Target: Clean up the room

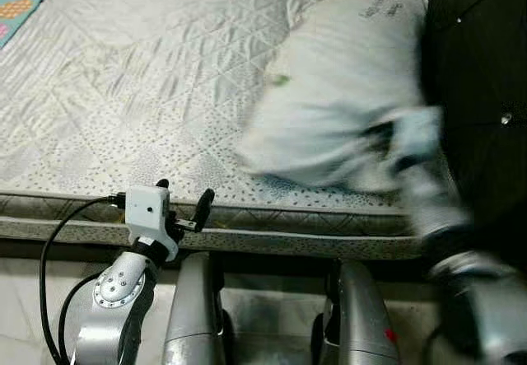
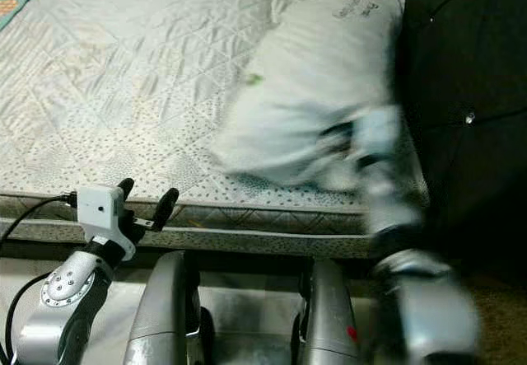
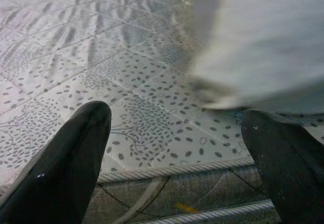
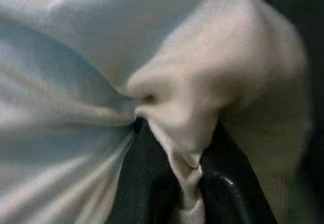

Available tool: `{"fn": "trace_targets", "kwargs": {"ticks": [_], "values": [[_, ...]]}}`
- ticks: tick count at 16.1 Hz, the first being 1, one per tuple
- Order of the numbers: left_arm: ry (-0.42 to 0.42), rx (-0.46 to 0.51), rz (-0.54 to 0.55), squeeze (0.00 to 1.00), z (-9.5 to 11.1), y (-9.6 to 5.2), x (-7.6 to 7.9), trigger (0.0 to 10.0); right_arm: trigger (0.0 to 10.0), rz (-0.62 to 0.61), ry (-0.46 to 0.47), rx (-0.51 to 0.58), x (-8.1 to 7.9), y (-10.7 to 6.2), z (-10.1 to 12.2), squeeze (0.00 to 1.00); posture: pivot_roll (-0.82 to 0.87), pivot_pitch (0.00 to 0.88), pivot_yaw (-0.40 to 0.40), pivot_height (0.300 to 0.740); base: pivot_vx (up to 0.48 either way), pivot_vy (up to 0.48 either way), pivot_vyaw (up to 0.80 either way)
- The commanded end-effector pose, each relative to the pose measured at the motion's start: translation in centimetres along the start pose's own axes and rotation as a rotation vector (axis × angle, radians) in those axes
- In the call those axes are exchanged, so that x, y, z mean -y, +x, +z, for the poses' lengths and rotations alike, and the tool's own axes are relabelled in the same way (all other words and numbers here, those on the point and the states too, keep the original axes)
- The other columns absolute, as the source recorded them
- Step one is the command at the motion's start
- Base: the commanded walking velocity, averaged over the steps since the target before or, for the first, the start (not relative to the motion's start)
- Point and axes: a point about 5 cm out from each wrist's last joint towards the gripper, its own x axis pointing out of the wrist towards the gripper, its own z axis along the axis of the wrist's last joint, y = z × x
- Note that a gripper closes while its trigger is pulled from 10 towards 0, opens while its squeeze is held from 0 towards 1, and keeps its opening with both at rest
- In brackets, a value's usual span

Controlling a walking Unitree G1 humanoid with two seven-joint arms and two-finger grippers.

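Quilted cloth mattress (image 1: 148, 77), soft cloth pillow (image 1: 338, 93)

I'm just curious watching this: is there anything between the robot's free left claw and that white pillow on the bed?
Nothing visible. The left gripper hovers open at the mattress edge, and bare quilted surface lies between it and the pillow. The right gripper is already shut on a fold of the pillow's fabric.

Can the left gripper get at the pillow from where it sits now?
Probably yes. The left gripper hovers open at the mattress edge, with bare quilting between it and the pillow. The right gripper is pinching the pillow's near corner.
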Motion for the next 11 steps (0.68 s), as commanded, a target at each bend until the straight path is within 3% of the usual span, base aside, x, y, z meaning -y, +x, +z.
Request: {"fn": "trace_targets", "kwargs": {"ticks": [1, 2, 5, 9, 11], "values": [[0.011, -0.006, 0.001, 0.00, -0.1, 0.1, -0.2, 10.0, 0.0, -0.064, -0.015, 0.105, 2.3, 0.6, 3.6, 0.00, 0.05, 0.179, 0.079, 0.546, 0.000, 0.000, 0.00], [0.013, -0.005, 0.003, 0.00, -0.1, 0.1, -0.3, 10.0, 0.0, -0.104, -0.048, 0.124, 4.0, 0.8, 5.3, 0.00, 0.05, 0.179, 0.081, 0.546, 0.000, 0.000, 0.00], [0.015, -0.006, 0.001, 0.00, -0.1, 0.3, -0.3, 10.0, 0.0, -0.176, -0.138, 0.160, 6.6, 0.7, 7.7, 0.00, 0.04, 0.196, 0.091, 0.546, 0.000, 0.000, 0.00], [0.012, -0.007, -0.007, 0.00, -0.2, 0.4, -0.1, 10.0, 0.0, -0.183, -0.133, 0.145, 7.8, 0.2, 7.1, 0.00, 0.02, 0.190, 0.094, 0.546, 0.000, 0.000, 0.00], [0.011, -0.010, -0.010, 0.00, -0.3, 0.3, -0.1, 10.0, 0.0, -0.164, -0.068, 0.135, 8.3, -0.6, 4.8, 0.00, 0.02, 0.190, 0.094, 0.546, 0.000, 0.000, 0.00]]}}
